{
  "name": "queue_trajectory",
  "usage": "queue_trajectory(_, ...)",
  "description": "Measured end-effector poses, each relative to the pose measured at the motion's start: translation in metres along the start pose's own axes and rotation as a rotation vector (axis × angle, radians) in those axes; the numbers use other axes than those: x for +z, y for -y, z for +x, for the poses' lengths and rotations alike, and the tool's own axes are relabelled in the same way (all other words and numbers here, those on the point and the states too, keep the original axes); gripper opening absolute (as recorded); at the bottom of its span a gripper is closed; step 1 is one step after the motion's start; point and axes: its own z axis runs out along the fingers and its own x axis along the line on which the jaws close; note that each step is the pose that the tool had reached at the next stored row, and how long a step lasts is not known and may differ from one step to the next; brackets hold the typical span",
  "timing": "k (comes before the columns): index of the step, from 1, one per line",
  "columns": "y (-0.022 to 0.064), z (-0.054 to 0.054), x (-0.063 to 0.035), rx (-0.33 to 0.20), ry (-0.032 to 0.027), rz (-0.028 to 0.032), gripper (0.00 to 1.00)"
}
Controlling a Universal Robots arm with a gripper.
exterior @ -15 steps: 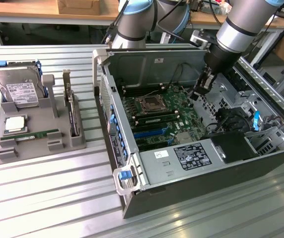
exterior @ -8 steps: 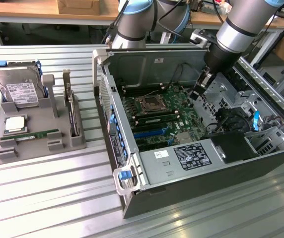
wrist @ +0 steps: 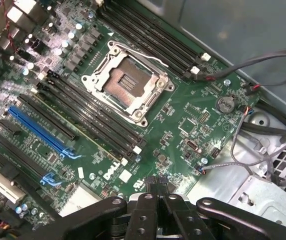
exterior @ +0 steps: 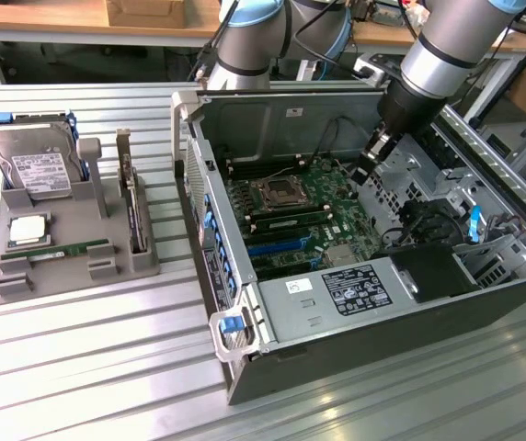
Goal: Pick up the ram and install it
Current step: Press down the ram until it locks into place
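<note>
Exterior view: end effector [exterior: 366, 163] shut and empty above the motherboard [exterior: 304, 207], ram [exterior: 70, 250] standing in the gray tray [exterior: 24, 285] on the table [exterior: 88, 367], not yet picked.

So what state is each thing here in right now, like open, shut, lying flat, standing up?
Gripper: shut, holding nothing, above the motherboard.
Computer case: lying on its side, side panel off.
CPU socket: empty, its frame down.
Ram: standing on its long edge in the grey holder, untouched.
Hard drive: propped upright in the holder.
Dark card: standing upright in the holder.
</note>
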Motion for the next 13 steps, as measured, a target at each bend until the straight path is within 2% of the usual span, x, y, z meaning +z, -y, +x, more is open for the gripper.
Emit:
queue_trajectory(7,0.0,0.0,0.0001,0.11,0.008,-0.0013,0.1)
queue_trajectory(13,0.0,0.0,0.0002,0.173,0.0123,-0.0016,0.1)
